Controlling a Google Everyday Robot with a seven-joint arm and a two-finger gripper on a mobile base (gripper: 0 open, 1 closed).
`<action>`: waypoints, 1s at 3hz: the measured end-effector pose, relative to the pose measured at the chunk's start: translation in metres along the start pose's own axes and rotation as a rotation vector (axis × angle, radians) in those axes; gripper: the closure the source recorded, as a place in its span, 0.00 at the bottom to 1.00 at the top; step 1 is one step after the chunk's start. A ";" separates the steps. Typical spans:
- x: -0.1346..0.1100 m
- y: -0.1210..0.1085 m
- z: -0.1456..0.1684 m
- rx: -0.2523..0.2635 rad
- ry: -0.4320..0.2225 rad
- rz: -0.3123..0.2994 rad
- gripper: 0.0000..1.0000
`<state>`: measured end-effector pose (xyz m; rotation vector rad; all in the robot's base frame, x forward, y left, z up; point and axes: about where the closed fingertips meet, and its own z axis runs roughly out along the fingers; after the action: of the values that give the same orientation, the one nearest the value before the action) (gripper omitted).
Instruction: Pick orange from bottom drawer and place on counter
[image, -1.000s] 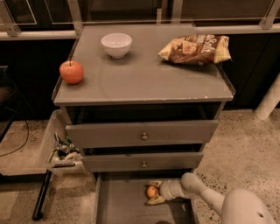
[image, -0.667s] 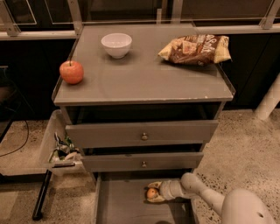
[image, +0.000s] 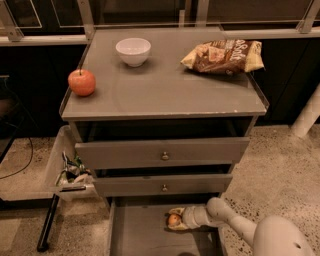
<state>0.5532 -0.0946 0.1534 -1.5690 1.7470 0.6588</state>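
The bottom drawer (image: 145, 235) is pulled open below the two upper drawers. The orange (image: 174, 219) is small and round, on the drawer floor near its back. My gripper (image: 175, 220) reaches in from the right, its fingers around the orange. The white arm (image: 235, 222) comes from the lower right. The counter (image: 165, 85) is the grey cabinet top above.
On the counter stand a red-orange apple (image: 82, 82) at the left edge, a white bowl (image: 133, 51) at the back, and a chip bag (image: 224, 56) at the back right. A white bin (image: 65, 172) with wrappers sits left of the cabinet.
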 end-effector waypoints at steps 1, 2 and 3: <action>0.000 0.000 0.000 0.000 0.000 0.000 1.00; -0.013 0.009 -0.013 -0.001 -0.009 -0.007 1.00; -0.039 0.014 -0.047 0.028 -0.024 -0.037 1.00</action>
<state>0.5334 -0.1033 0.2121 -1.5649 1.6981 0.6304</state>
